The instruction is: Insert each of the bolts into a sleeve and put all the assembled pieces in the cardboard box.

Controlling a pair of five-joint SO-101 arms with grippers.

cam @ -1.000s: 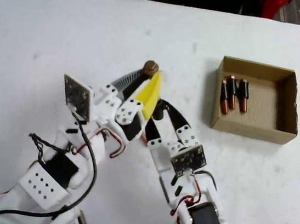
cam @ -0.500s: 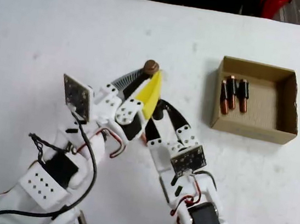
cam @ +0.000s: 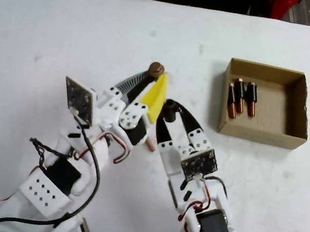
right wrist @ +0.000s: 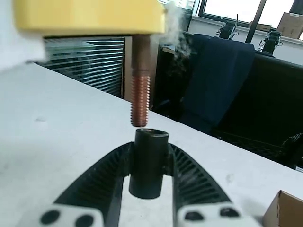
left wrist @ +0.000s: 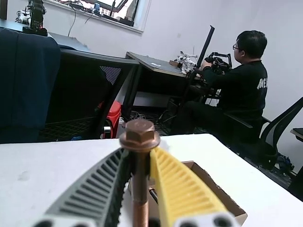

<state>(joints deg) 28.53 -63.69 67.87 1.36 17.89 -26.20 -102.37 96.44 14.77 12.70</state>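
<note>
Right wrist view: right gripper clamps sleeve; bolt, clamped in left gripper, tip just off sleeve mouth, axes nearly aligned; overhead, bolt head at sleeve's 11 o'clock.

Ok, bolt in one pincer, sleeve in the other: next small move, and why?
Probably ease the right pincer toward the bolt so the sleeve slips over its threaded tip. The tip sits just short of the sleeve's open mouth, nearly in line, not yet inside; the left pincer grips the bolt below its head.
</note>
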